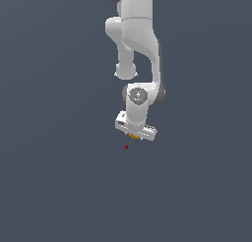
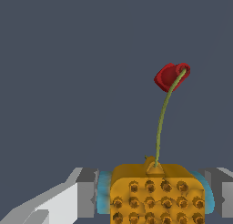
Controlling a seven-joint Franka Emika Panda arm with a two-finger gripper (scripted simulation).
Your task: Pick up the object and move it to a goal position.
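Wrist view: gripper [image 2: 154, 198] jaws clamped on block [image 2: 157, 191]; keep squeeze steady, carry it to the goal position [image 1: 126, 146].

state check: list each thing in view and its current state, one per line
gripper: shut on the orange block, pads against both its sides
orange block: held between the fingers, off the floor
thin green stem: rises from the block's top, curved, ends at the red piece
red piece: on the stem's end, just below the gripper in the exterior view, part of the held object

plain dark grey-blue surface [image 1: 59, 187], no visible edges
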